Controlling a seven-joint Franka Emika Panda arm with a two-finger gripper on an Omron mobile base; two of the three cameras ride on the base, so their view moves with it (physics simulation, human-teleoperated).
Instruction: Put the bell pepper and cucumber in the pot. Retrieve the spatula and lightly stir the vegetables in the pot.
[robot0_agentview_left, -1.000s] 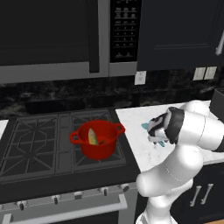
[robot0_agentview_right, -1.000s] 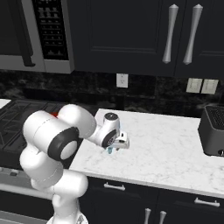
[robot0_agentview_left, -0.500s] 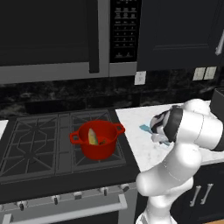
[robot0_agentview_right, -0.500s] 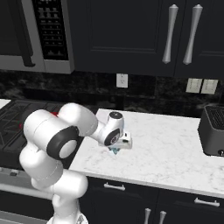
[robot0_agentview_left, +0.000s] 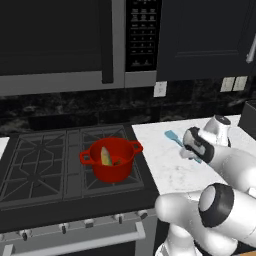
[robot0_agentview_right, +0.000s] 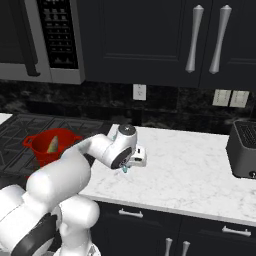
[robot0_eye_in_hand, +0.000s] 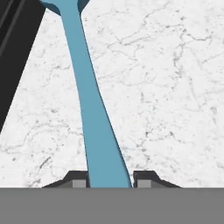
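My gripper (robot0_eye_in_hand: 109, 180) pinches the spatula (robot0_eye_in_hand: 89, 100) handle narrowly, blade toward 12 o'clock. A grip this near the end may let it pivot or slip before reaching the pot (robot0_agentview_left: 112, 159).

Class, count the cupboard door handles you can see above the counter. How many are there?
2: two long silver handles side by side on the upper doors; the one at the left base view's right edge is one of the same pair.

The hand (robot0_eye_in_hand: 109, 180) is low over the counter, fingers (robot0_eye_in_hand: 78, 179) narrowly parted.
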